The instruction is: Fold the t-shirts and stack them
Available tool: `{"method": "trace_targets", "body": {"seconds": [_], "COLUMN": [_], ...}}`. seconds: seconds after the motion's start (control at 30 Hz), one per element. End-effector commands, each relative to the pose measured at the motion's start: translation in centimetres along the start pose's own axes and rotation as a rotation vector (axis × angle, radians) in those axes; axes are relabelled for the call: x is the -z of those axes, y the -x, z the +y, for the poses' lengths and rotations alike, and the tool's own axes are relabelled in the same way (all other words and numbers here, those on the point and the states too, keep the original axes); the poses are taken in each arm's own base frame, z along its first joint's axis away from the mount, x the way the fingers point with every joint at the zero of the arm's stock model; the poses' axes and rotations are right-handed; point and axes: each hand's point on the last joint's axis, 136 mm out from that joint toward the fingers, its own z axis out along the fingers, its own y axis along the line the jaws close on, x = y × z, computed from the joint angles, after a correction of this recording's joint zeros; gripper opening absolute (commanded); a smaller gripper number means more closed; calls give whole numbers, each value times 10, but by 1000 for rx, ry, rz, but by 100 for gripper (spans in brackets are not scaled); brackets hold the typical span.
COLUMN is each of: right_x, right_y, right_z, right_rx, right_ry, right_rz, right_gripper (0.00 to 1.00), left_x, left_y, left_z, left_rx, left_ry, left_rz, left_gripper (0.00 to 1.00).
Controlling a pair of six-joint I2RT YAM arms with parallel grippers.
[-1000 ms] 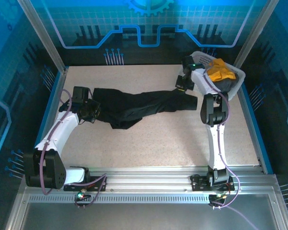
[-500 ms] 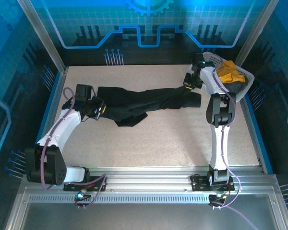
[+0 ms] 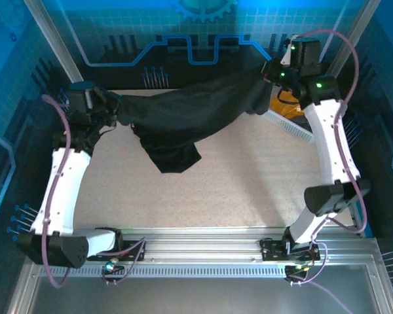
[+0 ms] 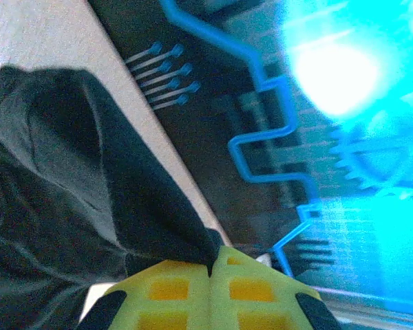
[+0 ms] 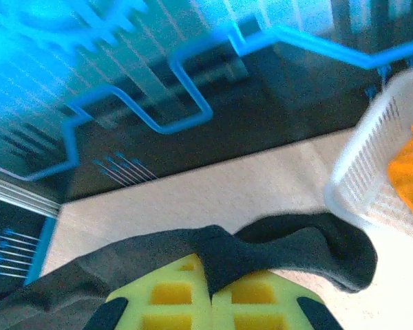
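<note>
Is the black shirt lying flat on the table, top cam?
No, the black t-shirt hangs stretched between the left gripper and the right gripper, sagging in the middle.

- White basket [image 5: 372, 158] and orange-yellow t-shirt [image 5: 409, 165] run off the right wrist view's edge.
- Black t-shirt [image 4: 69, 172]: its pinched corner vanishes inside the left tool [image 4: 210, 267], probably bunched.

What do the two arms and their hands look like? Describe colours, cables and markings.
Both the left arm and the right arm have white links with black joints and a purple cable looped alongside. Green lights glow near the right arm's wrist. The left hand and right hand have lime-yellow fingers with square recesses, black behind.
</note>
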Motion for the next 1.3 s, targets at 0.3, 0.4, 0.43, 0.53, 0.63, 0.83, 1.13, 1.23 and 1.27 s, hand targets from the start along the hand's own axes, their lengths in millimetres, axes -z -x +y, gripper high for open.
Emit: {"method": "trace_targets", "body": {"seconds": [0.3, 0.4, 0.43, 0.53, 0.63, 0.83, 1.13, 1.23, 1.27], "right_x": [134, 119, 109, 72, 31, -53, -42, -21, -11], "right_y": [47, 42, 39, 30, 23, 17, 99, 121, 126], "right_z": [49, 55, 58, 63, 69, 81, 95, 84, 81], "right_rx": [-65, -86, -92, -103, -100, -135, -156, -203, -198], "right_ry": [296, 338, 354, 390, 429, 491, 545, 558, 557], "right_rz": [-273, -221, -195, -116, -68, 43, -131, -177, -188], "right_gripper": [0, 0, 0, 0, 0, 0, 0, 0, 0], "left_x": [145, 122, 107, 50, -10, -93, -29, 28, 50], "left_y": [91, 95, 94, 85, 76, 75, 136, 143, 142], "left_z": [-145, -154, -152, -135, -111, -75, -164, -199, -207], "left_rx": [-47, -32, -19, 43, 70, 87, 13, -12, -23], "left_ry": [-424, -406, -388, -325, -244, -171, -404, -497, -519], "left_rz": [-340, -298, -263, -150, -42, 73, -37, -97, -116], "left_gripper": [0, 0, 0, 0, 0, 0, 0, 0, 0]}}
